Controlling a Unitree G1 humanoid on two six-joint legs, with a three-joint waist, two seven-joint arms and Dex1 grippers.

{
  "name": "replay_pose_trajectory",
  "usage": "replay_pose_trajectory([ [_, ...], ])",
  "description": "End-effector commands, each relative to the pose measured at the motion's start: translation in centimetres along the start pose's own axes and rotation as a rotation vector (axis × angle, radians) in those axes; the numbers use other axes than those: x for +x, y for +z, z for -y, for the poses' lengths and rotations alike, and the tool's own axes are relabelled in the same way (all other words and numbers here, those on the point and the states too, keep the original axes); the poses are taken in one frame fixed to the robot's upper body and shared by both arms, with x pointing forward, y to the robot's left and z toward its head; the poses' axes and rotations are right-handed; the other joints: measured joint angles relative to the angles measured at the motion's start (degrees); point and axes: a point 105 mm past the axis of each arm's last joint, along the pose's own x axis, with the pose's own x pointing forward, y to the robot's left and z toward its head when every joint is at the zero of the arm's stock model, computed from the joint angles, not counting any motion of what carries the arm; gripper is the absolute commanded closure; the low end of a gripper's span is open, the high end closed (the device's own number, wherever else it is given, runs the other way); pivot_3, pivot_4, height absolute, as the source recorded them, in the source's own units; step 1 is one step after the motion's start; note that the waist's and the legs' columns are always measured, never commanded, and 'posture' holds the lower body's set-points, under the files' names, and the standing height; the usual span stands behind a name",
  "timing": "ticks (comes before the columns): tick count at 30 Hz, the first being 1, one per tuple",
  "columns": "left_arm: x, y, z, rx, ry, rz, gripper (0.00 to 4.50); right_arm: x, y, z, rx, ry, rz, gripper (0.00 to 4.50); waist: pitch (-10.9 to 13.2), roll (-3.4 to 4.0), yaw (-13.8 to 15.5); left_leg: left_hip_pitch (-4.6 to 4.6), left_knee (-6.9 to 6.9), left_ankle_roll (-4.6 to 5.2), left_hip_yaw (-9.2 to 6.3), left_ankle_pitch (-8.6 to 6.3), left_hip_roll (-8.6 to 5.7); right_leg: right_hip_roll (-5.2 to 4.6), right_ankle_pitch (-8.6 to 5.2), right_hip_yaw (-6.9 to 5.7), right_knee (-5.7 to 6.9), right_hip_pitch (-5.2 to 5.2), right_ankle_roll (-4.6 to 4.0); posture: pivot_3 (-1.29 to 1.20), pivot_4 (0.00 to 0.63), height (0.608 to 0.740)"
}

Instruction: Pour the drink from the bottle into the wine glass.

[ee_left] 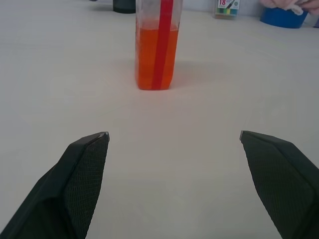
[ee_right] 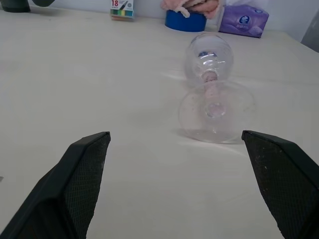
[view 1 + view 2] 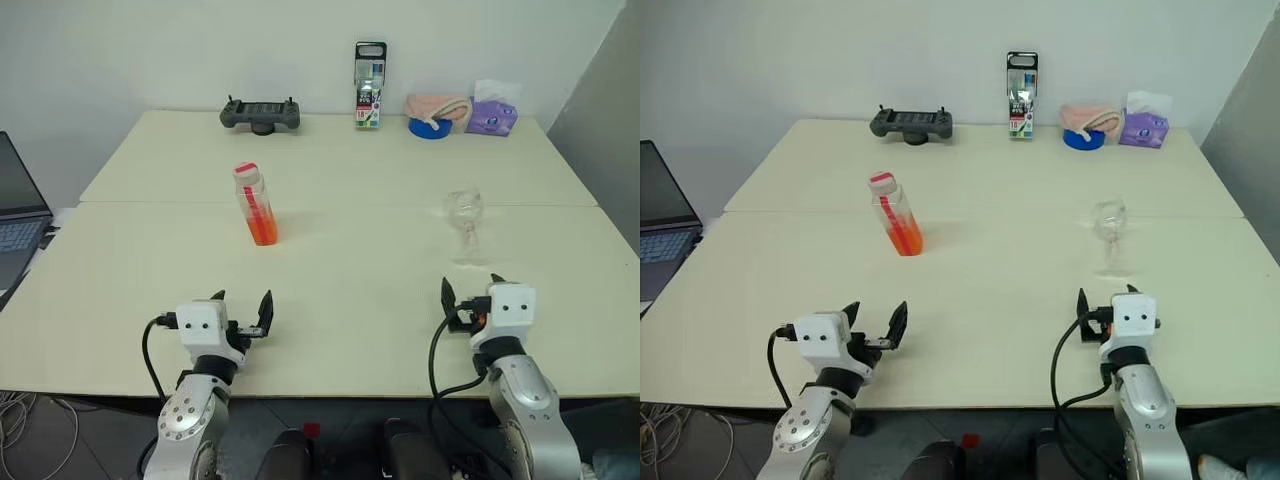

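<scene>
Clear rounded wine glass (image 3: 465,222), thin-stemmed

"18" on marker box (image 2: 122,7)

Office or lab: plain desks (image 3: 350,290), laptop (image 3: 18,215), drone controller (image 3: 260,115), marker box (image 3: 369,85), bare wall.

Laptop (image 3: 18,225) cut off at edge, marker box (image 3: 369,85) print only partly readable
</scene>
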Motion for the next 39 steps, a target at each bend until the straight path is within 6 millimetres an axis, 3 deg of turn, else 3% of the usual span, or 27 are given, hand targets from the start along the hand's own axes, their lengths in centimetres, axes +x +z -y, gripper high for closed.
replay_pose_trajectory([
  [1, 0.0, 1.9, 0.3, 0.017, -0.009, 0.072, 0.02, 0.0, 1.6, -0.6, 0.000, 0.030, 0.069, 0.00, 0.00, 0.00, 0.00, 0.00, -0.01, 0.00, 0.01, 0.00, 0.00, 0.00, 0.00, 0.00, -0.01, 0.00, 0.00, 0.00, 0.150, 0.740],
  [6, 0.0, 1.7, 0.1, 0.017, 0.012, 0.075, 0.02, 0.0, 1.5, -0.9, -0.002, 0.051, 0.063, 0.00, 0.00, 0.00, 0.02, -0.05, -0.08, -0.04, -0.01, -0.03, 0.00, 0.00, 0.10, -0.03, -0.06, -0.04, 0.25, 0.00, 0.150, 0.740],
  [9, 0.6, 1.9, 0.4, 0.050, 0.025, 0.090, 0.02, -0.1, 1.9, -2.6, -0.033, 0.174, 0.076, 0.00, 0.00, 0.00, 0.02, -0.05, -0.06, -0.04, 0.00, -0.03, -0.01, 0.00, 0.10, -0.01, -0.06, -0.04, 0.25, 0.00, 0.150, 0.740],
  [16, 5.5, 4.0, 0.0, 0.068, 0.083, 0.161, 0.02, 1.9, 6.6, -8.7, -0.015, 0.646, 0.145, 0.00, 0.05, -0.09, -0.04, 0.04, 0.07, 0.03, -0.02, 0.04, -0.03, 0.05, 0.17, -0.05, 0.02, 0.07, 0.15, 0.00, 0.150, 0.740],
  [20, 8.2, 5.3, -0.3, 0.075, 0.095, 0.176, 0.02, 4.0, 9.7, -9.7, 0.014, 0.729, 0.194, 0.00, 0.05, -0.09, -0.04, 0.00, 0.00, 0.04, -0.06, 0.05, -0.02, 0.09, 0.32, -0.10, -0.02, 0.04, 0.39, 0.00, 0.150, 0.740],
  [23, 9.9, 6.4, -0.1, 0.105, 0.081, 0.196, 0.02, 5.2, 11.0, -9.9, 0.022, 0.734, 0.223, 0.00, 0.05, -0.09, 0.01, -0.07, -0.03, 0.03, -0.07, 0.04, -0.04, 0.07, 0.31, -0.09, -0.04, -0.03, 0.39, 0.00, 0.150, 0.740],
  [32, 13.4, 8.5, -0.1, 0.166, 0.089, 0.248, 0.02, 5.5, 9.6, -9.4, 0.028, 0.727, 0.188, 0.00, 0.05, -0.09, 0.14, -0.13, -0.04, -0.07, -0.03, -0.05, -0.14, -0.08, 0.34, -0.06, -0.08, -0.07, 0.35, 0.00, 0.150, 0.740],
  [39, 15.3, 8.8, -0.1, 0.173, 0.075, 0.267, 0.02, 5.4, 8.3, -8.9, 0.030, 0.688, 0.153, 0.00, 0.05, -0.09, -0.01, -0.08, -0.03, -0.08, -0.01, -0.04, -0.11, -0.05, 0.29, -0.04, -0.01, -0.07, 0.45, 0.00, 0.150, 0.740],
])
